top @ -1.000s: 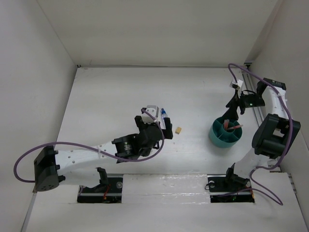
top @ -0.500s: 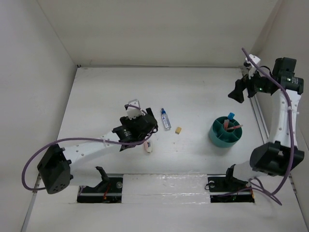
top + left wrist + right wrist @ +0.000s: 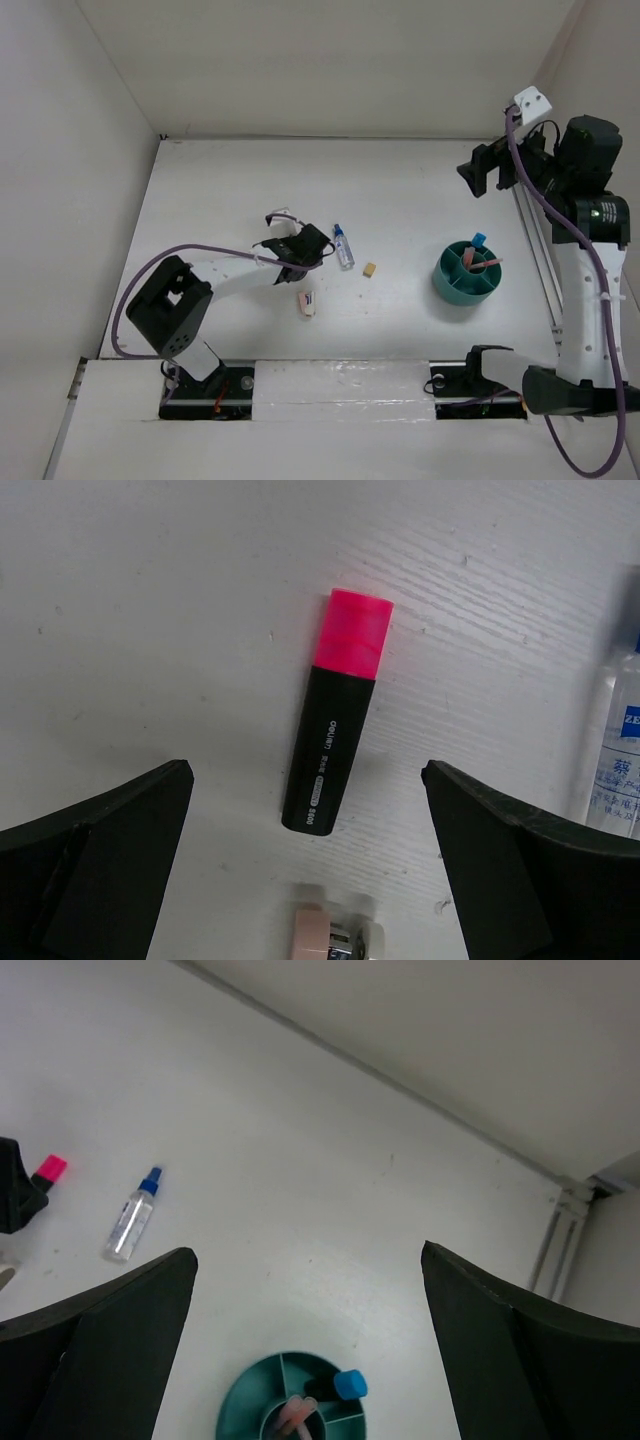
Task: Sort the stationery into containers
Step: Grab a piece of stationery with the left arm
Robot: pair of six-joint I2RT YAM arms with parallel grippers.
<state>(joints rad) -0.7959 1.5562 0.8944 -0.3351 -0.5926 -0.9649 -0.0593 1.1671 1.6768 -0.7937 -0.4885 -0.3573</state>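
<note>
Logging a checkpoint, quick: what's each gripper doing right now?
Left gripper: open, empty, over the pink highlighter.
Right gripper: open, empty.

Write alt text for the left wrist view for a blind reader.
A black highlighter with a pink cap lies flat on the white table, centred in the gap of the open left gripper. A clear plastic bottle shows at the right edge, a pinkish stapler at the bottom edge.

I see the highlighter (image 3: 337, 708) lying left of the bottle (image 3: 343, 246), the stapler (image 3: 308, 302) nearer me. The eraser (image 3: 370, 269) sits right of the bottle. Well apart to the right, the cup (image 3: 445, 286) holds a second highlighter (image 3: 478, 241) and, I think, pens (image 3: 487, 264).
</note>
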